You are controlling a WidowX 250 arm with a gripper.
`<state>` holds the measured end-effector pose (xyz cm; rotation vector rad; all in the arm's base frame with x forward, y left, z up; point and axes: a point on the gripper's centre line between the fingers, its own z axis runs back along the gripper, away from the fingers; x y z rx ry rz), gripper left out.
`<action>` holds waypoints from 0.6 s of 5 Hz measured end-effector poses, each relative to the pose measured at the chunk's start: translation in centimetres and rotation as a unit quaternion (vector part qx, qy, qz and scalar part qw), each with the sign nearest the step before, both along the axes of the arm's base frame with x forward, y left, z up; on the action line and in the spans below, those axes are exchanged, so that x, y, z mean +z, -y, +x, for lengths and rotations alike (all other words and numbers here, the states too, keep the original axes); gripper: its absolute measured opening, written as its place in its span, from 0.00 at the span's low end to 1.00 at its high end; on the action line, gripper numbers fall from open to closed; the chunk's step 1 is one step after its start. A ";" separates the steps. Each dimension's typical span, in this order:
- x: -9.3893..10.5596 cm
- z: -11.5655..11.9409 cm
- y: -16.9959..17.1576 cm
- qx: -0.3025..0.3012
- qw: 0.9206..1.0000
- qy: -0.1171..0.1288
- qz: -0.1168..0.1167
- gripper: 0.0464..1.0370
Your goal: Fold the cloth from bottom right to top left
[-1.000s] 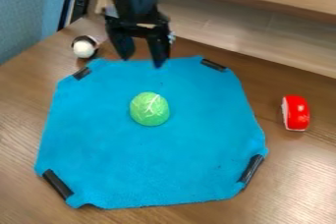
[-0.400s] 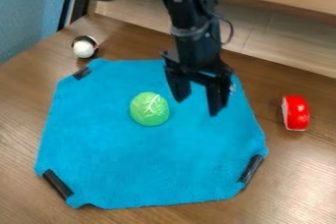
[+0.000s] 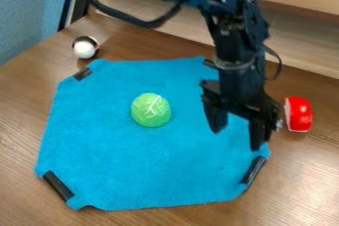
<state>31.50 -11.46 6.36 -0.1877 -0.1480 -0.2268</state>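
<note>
1. Blue cloth (image 3: 132, 160), soft-textured and roughly eight-sided, spread unfolded on a brown wood-grain table (image 3: 23, 116). It lies beneath the round green toy cabbage (image 3: 151, 110), which serves as the landmark for all positions below; directions are those of the view.
2. Toy cabbage, pale-veined, resting on the cloth somewhat above its middle.
3. Black two-finger gripper (image 3: 236, 138), to the right of the cabbage and slightly lower. Its two fingers point downward and stand well apart; blue fabric is visible between them, and nothing is held. Whether either tip touches the fabric cannot be told.
4. Black robot arm (image 3: 235, 46), descending from the top edge to the right of the cabbage, with a black cable (image 3: 126, 18) looping above the cabbage toward the upper left.
5. Black strips at the cloth's cut-off corners: one to the upper left of the cabbage (image 3: 82, 74), one to the upper right, partly hidden by the arm (image 3: 209, 64), one to the lower left (image 3: 58, 185) and one to the lower right (image 3: 253, 170).
6. Red rounded object with a white edge (image 3: 300, 114), on the table well to the right of the cabbage, beyond the gripper.
7. Small white-and-black ball (image 3: 84, 48), on the table to the upper left of the cabbage, near the cloth but apart from it.
</note>
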 end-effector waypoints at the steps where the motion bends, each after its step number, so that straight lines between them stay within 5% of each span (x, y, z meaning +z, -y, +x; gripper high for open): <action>1: -0.6 -0.3 1.3 -0.006 1.000 -0.004 0.005 0.96; 3: -3.1 -0.5 1.8 0.008 0.999 -0.024 0.039 0.96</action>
